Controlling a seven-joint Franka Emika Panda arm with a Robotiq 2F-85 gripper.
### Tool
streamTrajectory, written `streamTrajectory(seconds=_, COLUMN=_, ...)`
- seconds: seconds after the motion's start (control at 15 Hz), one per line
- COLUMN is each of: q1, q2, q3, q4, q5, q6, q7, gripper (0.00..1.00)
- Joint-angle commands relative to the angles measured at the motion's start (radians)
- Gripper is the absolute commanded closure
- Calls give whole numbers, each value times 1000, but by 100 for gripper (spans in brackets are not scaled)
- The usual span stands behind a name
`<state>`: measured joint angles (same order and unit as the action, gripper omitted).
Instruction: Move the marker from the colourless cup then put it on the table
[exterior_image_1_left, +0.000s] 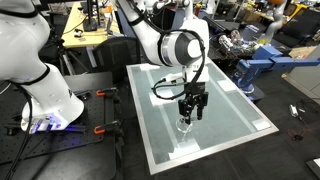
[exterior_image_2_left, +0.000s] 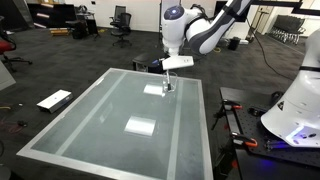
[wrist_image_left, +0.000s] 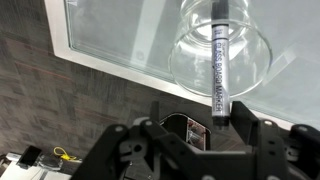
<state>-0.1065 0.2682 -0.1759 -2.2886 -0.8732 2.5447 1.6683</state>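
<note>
One slip looms: the gripper (wrist_image_left: 197, 118) stands spread around the marker (wrist_image_left: 217, 60); closing off-centre could topple the colourless cup (wrist_image_left: 255, 50) off the table (wrist_image_left: 120, 35)

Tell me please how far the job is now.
Done: the tool is over the colourless cup. In hand: closing on the marker, which stands in the cup; a firm grip is still to come. Left: lifting it out and laying it on the table.

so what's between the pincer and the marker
Nothing: in the wrist view the marker runs from the cup right up to the pincer.
</note>
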Motion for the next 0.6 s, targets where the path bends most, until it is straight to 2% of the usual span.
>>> streamTrajectory(seconds=0.0, q1=-1, q2=15, q3=-10, q4=15, q5=25, q6=28, q7=-41, gripper=57)
streamTrajectory(seconds=0.33, q1=5, q2=16, q3=-12, q4=18, q5=16, q6=24, q7=-33, gripper=96)
streamTrajectory(seconds=0.4, q1=6, q2=15, q3=-12, q4=19, q5=14, q6=22, q7=-30, gripper=99)
streamTrajectory(seconds=0.53, q1=11, q2=10, q3=-12, q4=21, q5=8, q6=17, q7=-24, gripper=96)
